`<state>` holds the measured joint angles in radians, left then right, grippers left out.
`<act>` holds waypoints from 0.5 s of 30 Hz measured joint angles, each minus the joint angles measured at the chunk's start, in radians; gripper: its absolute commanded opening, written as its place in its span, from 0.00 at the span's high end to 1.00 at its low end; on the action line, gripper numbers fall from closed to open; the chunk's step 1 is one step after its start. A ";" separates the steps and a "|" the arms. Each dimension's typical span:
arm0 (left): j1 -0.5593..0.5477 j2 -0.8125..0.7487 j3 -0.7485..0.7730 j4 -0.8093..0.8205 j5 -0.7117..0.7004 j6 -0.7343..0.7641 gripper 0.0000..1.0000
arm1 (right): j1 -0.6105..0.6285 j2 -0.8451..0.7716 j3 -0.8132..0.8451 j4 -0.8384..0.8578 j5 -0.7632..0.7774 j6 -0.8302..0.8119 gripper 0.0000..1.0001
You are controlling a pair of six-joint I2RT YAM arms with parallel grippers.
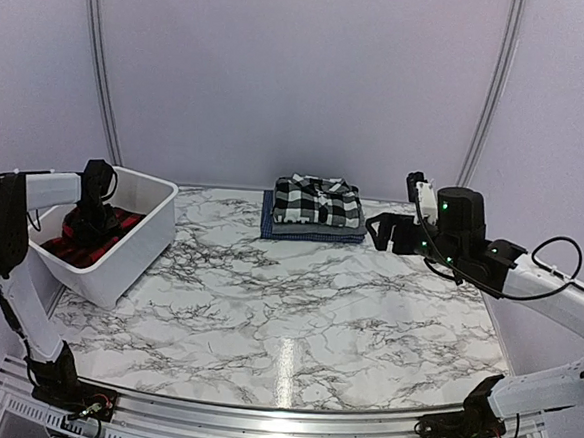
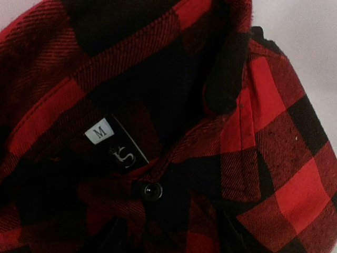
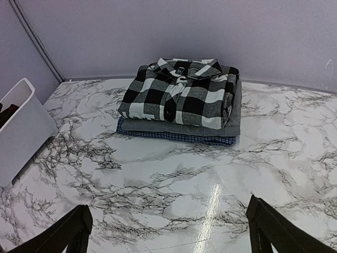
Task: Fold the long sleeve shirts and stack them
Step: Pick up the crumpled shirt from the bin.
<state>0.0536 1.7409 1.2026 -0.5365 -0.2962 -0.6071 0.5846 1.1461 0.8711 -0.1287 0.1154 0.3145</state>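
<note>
Left gripper (image 1: 91,223) down in white tub (image 1: 140,243), on red-and-black buffalo check shirt (image 2: 263,158); jaws partly open, whether moving cannot tell. Collar label (image 2: 98,132) reads "M". Right gripper (image 3: 168,205) jaws wide apart, empty, above marble table (image 3: 158,184). Beyond, folded stack: black-and-white plaid shirt (image 3: 179,95) atop grey shirt (image 3: 235,113), blue checked shirt (image 3: 174,137) at bottom.

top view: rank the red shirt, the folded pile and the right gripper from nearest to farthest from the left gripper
1. red shirt, in the tub, right under the left gripper
2. folded pile, back middle
3. right gripper, right of the pile
</note>
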 measured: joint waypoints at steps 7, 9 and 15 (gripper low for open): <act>0.000 0.009 0.009 0.045 0.037 -0.004 1.00 | 0.000 0.000 0.000 0.000 -0.005 0.006 0.01; 0.000 -0.002 0.009 0.045 0.045 0.006 1.00 | 0.000 0.000 0.000 0.000 -0.006 0.006 0.01; -0.007 -0.087 0.036 0.040 0.059 0.041 1.00 | 0.000 0.000 0.001 0.000 -0.018 0.007 0.02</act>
<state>0.0463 1.6535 1.2388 -0.4969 -0.2375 -0.5659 0.5846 1.1461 0.8722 -0.1284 0.0975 0.3218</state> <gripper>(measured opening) 0.036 0.985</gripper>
